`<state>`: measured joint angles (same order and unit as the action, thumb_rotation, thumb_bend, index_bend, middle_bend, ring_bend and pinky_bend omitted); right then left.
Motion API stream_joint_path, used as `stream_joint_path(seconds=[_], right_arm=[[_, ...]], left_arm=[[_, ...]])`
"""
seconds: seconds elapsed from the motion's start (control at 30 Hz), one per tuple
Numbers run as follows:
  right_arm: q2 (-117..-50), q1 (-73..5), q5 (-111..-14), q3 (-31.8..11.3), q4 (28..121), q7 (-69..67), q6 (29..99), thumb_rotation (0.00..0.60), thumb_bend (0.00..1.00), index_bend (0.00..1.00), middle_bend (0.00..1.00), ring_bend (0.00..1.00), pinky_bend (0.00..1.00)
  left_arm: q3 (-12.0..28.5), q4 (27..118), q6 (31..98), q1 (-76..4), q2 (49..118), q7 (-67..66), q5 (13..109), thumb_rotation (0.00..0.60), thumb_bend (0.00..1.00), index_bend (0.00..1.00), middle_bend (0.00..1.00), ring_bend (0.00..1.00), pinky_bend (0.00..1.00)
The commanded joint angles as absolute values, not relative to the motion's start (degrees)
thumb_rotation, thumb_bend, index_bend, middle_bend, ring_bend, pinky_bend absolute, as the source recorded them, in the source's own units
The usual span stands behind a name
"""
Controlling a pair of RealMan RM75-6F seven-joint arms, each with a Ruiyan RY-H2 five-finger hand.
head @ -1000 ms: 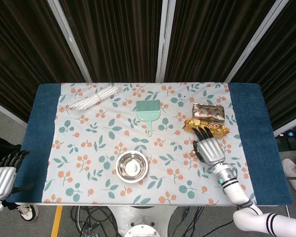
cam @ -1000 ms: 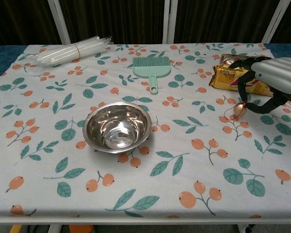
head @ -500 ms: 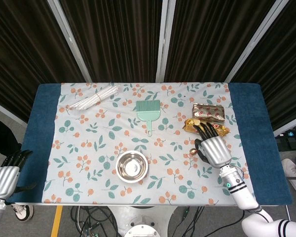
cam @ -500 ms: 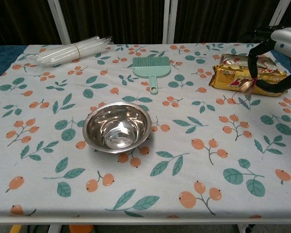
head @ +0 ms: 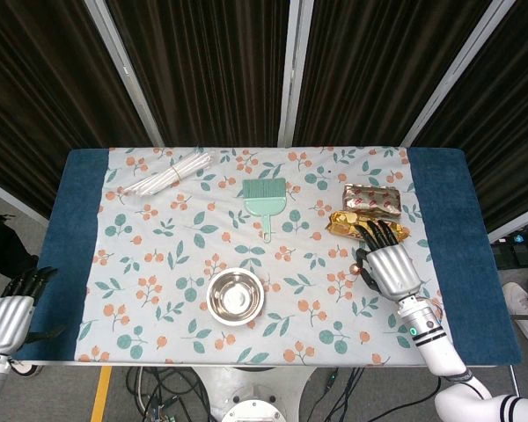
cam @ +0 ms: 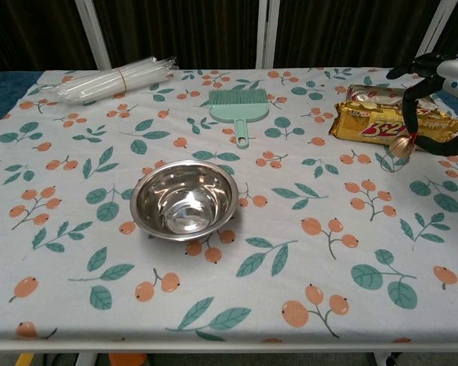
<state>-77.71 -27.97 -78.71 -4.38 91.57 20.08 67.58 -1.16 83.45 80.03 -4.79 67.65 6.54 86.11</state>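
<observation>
- Now lifted clear of the floral tablecloth (cam: 229, 305), a small gold-wrapped ball (cam: 402, 145) hangs pinched between the thumb and a finger of the right hand (cam: 435, 103), seen at the right edge of the chest view.
- A second ago the same ball sat lower and closer to the cloth; since then the hand has risen and drifted right, so the pick-up looks done and the carrying has begun.
- Just behind the ball lies the gold snack packet (cam: 393, 126), with a second wrapped packet (head: 371, 198) beyond it; both rest where they did before.
- Well apart to the left stand the steel bowl (cam: 185, 200), the green brush (cam: 239, 107) and, at the far corner, the bundle of white straws (cam: 114, 78), none of them moved.
- From overhead, the right hand (head: 389, 264) leaves the ball in sight; it shows small and gold at the thumb side.
- Much of the hand is cut off by the frame in the chest view, so how the remaining fingers lie cannot be told.
- Off the table's near left corner, the left hand (head: 9, 312) hangs with fingers loosely apart and holding nothing, at the same height as a second ago; the chest view does not show it.
</observation>
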Motion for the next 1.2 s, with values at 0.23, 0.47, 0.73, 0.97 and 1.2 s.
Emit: stream_joint_path(seconds=[0.23,0.47,0.73,0.97,1.2], right_arm=[[-78.75,-28.73,-78.00,-3.32,90.52,21.52,63.49,0.600,0.36,0.73,0.13,0.00,0.00],[-79.43,-29.94,-75.57,-3.23,90.30,22.64,59.80,0.600,0.36,0.73,0.14,0.00,0.00],[-80.22,-30.61,-74.03,-3.43,89.99,23.94,58.59,0.600,0.36,0.72,0.14,0.00,0.00],[-80.79,-31.01,-73.13,-3.55,89.51,24.74,58.15,0.600,0.35,0.71,0.14,0.00,0.00],[-80.71,-31.07,-72.46,-3.44,89.72,25.30,58.13,0.600,0.31,0.60,0.10,0.00,0.00]], left_arm=[[-1.05,83.31,80.36,-4.85,67.75,6.58,86.36,0.600,0.00,0.11,0.09,0.05,0.14],[-0.87,83.20,81.63,-4.67,67.83,6.47,87.03,0.600,0.00,0.11,0.09,0.05,0.14],[-0.78,83.13,82.00,-4.64,67.87,6.51,87.19,0.600,0.00,0.11,0.09,0.05,0.14],[-0.75,83.03,82.02,-4.59,67.79,6.70,87.04,0.600,0.00,0.11,0.09,0.05,0.13],[-0.77,82.79,81.91,-4.54,67.87,6.91,86.86,0.600,0.00,0.11,0.09,0.05,0.13]])
